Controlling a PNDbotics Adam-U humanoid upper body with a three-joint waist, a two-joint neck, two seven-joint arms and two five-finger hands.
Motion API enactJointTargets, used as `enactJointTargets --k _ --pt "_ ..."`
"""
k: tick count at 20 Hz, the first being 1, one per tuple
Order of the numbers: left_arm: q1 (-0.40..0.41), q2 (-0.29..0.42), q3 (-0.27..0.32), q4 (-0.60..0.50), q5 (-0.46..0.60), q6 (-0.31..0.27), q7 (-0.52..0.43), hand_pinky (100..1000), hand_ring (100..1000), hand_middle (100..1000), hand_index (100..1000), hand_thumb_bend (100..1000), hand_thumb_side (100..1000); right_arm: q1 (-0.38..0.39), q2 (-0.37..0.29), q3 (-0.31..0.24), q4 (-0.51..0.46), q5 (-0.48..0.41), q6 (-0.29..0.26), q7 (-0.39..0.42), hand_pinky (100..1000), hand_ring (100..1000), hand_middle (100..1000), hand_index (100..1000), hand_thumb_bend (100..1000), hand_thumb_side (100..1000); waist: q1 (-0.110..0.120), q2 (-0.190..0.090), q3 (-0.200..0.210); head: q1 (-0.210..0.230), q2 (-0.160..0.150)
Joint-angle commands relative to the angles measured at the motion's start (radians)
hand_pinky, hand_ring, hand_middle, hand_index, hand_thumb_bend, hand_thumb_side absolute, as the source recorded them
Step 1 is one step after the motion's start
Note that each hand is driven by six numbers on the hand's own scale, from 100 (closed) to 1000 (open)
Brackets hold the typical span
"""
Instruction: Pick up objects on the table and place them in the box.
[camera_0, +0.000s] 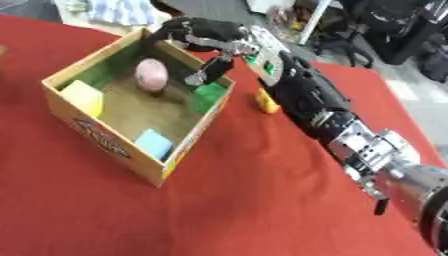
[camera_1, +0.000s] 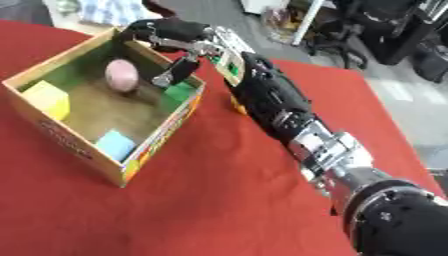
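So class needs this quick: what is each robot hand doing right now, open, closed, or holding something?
Left hand: not in view.
Right hand: over the box, fingers curled, nothing visibly held; the green block sits just below it.

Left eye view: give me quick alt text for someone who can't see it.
The robot's right hand hangs over the far corner of an open cardboard box on a red tablecloth, fingers curled and holding nothing. Inside the box lie a pink egg-shaped object, a yellow block, a light blue block and a green block. A small yellow object sits on the cloth beside the box.
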Motion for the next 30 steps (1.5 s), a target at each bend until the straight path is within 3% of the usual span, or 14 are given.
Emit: enactJointTargets --k 1,5,8,14,18,23,30 --pt "-0.007 0.006 0.004 -0.015 -0.003 0.006 0.0 835 804 772 794 100 575 -0.003 -0.029 0.005 -0.001 0.033 -0.056 -0.017 1000 100 843 977 100 157 0.01 -0.007 -0.005 0.001 -0.006" --pt "-0.001 0.006 0.005 -0.015 -0.004 0.008 0.002 835 805 772 794 100 575 0.009 -0.051 0.005 -0.036 -0.054 -0.056 -0.055 1000 100 838 967 100 107 0.019 -0.011 -0.015 0.012 0.002" --pt "0.014 0.01 0.01 -0.015 -0.008 0.008 0.008 835 805 772 794 100 576 0.034 -0.089 -0.029 -0.09 -0.206 -0.056 -0.032 1000 100 836 959 100 100 0.029 -0.018 -0.03 0.039 0.012" --pt "0.044 0.024 0.021 -0.015 -0.023 -0.004 0.023 835 806 773 794 100 578 0.154 -0.186 -0.151 -0.156 -0.617 -0.056 0.17 1000 100 829 949 100 100 0.047 -0.028 -0.06 0.097 0.027" --pt "0.066 0.031 0.028 -0.015 -0.04 -0.014 0.034 835 806 774 794 100 579 0.239 -0.223 -0.229 -0.15 -0.784 -0.056 0.292 1000 100 830 950 100 100 0.058 -0.031 -0.082 0.136 0.036" --pt "0.088 0.034 0.032 -0.015 -0.062 -0.016 0.05 835 807 774 795 100 579 0.338 -0.232 -0.298 -0.157 -0.838 -0.056 0.348 1000 100 830 954 100 100 0.068 -0.033 -0.112 0.175 0.043" --pt "0.099 0.034 0.033 -0.015 -0.079 -0.018 0.061 836 808 775 794 100 579 0.431 -0.213 -0.317 -0.137 -0.733 -0.056 0.307 1000 100 830 956 100 111 0.075 -0.032 -0.132 0.193 0.047"
